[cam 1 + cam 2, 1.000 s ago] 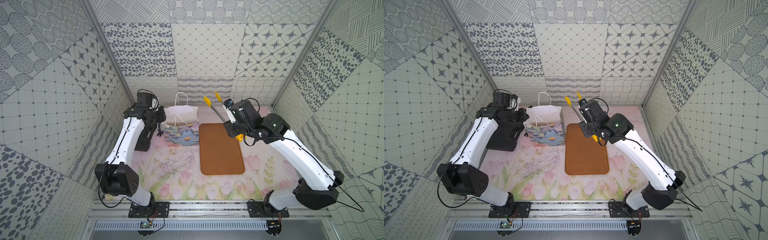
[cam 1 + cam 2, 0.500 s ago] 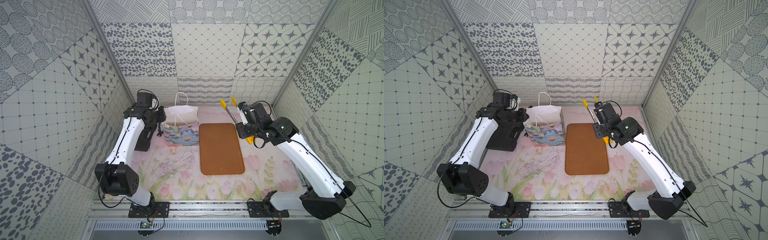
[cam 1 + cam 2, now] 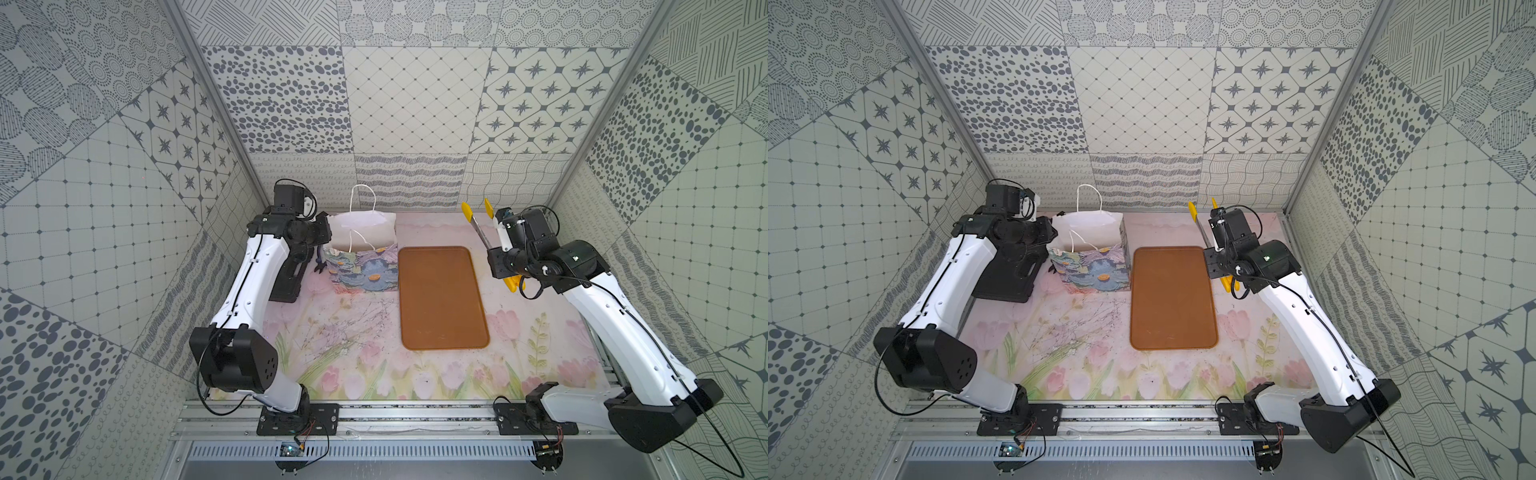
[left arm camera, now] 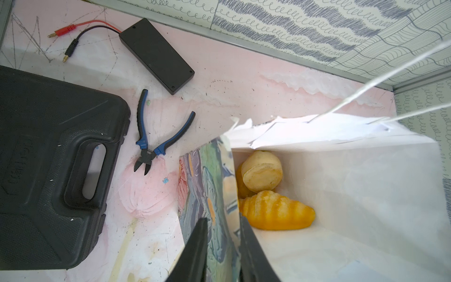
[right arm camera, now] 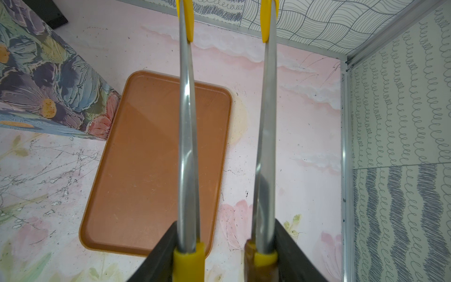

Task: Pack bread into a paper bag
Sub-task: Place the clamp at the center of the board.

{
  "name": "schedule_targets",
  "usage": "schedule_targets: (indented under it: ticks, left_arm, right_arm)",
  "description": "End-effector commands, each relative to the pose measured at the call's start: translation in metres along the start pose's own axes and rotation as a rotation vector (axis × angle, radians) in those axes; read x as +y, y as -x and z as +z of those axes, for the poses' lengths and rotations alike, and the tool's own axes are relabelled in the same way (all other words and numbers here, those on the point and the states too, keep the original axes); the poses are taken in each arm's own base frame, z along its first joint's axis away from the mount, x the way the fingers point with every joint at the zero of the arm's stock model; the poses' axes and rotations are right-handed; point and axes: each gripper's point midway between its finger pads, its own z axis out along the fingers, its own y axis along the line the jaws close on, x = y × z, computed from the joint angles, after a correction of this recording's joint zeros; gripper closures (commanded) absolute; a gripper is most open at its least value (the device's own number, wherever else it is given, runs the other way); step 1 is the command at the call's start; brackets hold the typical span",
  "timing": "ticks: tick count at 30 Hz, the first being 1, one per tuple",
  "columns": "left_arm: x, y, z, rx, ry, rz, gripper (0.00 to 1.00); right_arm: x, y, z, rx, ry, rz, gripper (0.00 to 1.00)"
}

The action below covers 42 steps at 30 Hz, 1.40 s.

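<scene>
The right hand (image 5: 224, 244), clasping steel yellow-tipped tongs (image 5: 186, 146), is swinging toward the frame's right, off the brown tray (image 3: 440, 299). The left hand (image 4: 223, 232) is narrowly straddling the flimsy white flower-printed paper bag (image 3: 365, 270) at its rim, grip unclear.

**My workplace: a robot test cell in a lab**

I work inside a boxed rig. Patterned wall panels (image 3: 407, 104) close me in, framed by aluminium posts (image 3: 214, 102). Along the bottom of both top views, my arms bolt to an aluminium rail (image 3: 415, 415), with a bare circuit board (image 3: 289, 449) below. The floor is a printed floral mat (image 3: 353, 353). The left wrist view shows a black tool case (image 4: 48, 171), side cutters (image 4: 151, 136) and a battery box (image 4: 156, 56) with plug leads (image 4: 73, 26).
</scene>
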Motion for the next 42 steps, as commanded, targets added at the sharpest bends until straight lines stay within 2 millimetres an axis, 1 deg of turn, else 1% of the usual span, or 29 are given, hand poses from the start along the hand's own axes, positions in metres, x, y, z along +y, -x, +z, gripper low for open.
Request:
schedule_targets:
  ticks: [1,13,20,29,37,42]
  left_arm:
    - [-0.003,0.008,-0.005,-0.029,-0.001,0.023,0.75]
    - [0.0,0.006,-0.008,-0.034,0.012,0.027,0.72]
    - [-0.001,0.005,-0.008,-0.032,0.006,0.024,0.67]
    - [-0.001,0.006,-0.01,-0.035,0.008,0.025,0.64]
    - [0.0,0.006,-0.011,-0.035,0.014,0.023,0.61]
    - [-0.001,0.007,-0.012,-0.039,0.01,0.024,0.57]
  right_arm:
    - [-0.006,0.013,-0.005,-0.077,0.01,0.05,0.43]
    - [-0.025,-0.008,0.018,-0.002,-0.006,0.122,0.43]
    - [-0.038,-0.022,0.032,0.027,-0.043,0.151,0.43]
    - [-0.045,-0.04,0.056,0.078,-0.043,0.21,0.44]
    - [-0.057,-0.056,0.073,0.115,-0.063,0.242,0.44]
    - [-0.06,-0.066,0.082,0.136,-0.071,0.245,0.44]
